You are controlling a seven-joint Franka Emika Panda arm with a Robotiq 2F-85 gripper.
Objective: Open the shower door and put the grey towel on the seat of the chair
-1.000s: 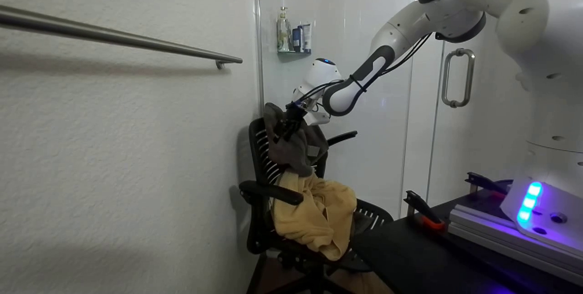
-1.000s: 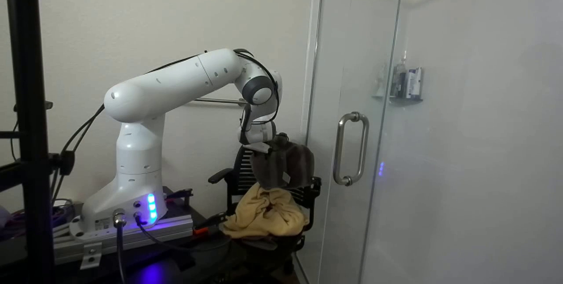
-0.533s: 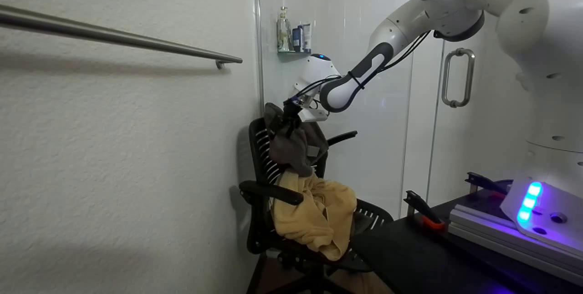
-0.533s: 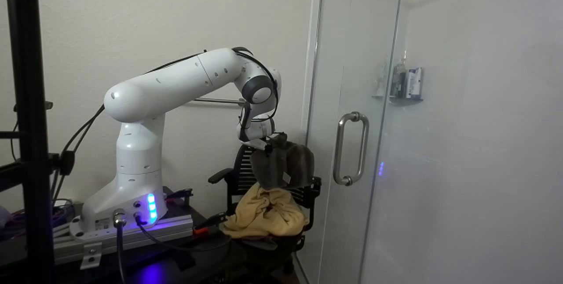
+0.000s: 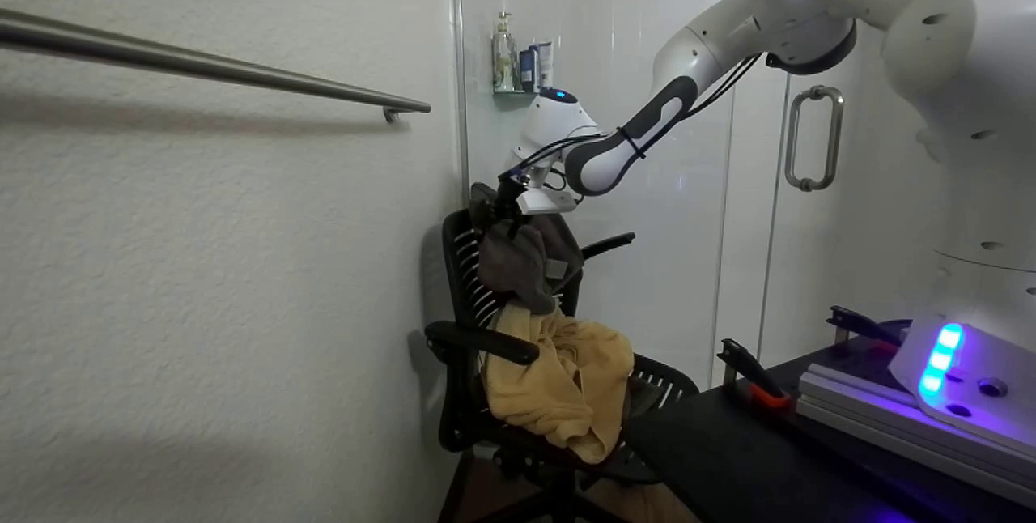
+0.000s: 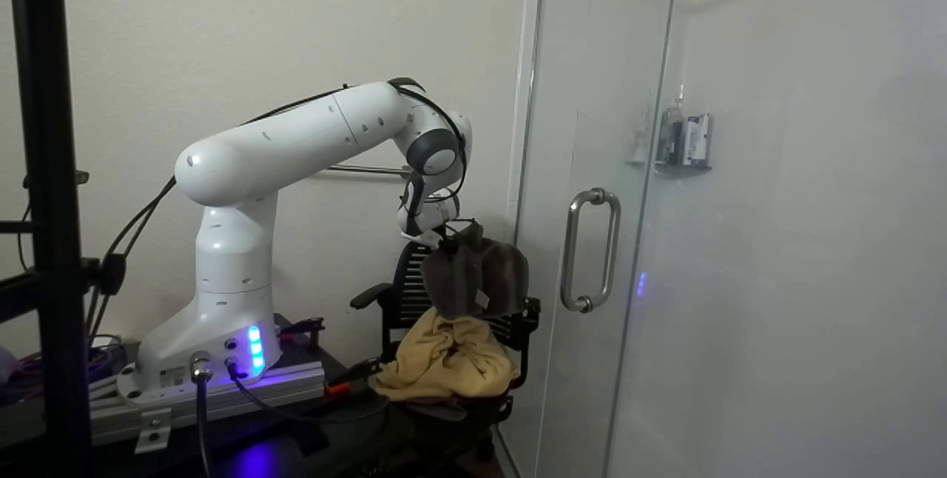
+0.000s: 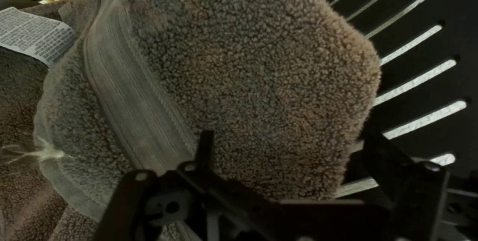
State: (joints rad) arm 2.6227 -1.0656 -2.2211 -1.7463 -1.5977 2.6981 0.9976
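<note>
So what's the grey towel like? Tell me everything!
The grey towel is dark grey-brown and nubbly, with a smooth band, a white printed tag and pale loose threads at one edge. It lies crumpled against the chair's slatted backrest, its lower end seeming to meet the yellow cloth. The open gripper is by its top; touching is unclear.

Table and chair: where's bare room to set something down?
Bare: a patch of black table between the chair seat and the metal rail. Crowded: most of the seat, under the yellow cloth, and the backrest, behind the grey towel and gripper.
</note>
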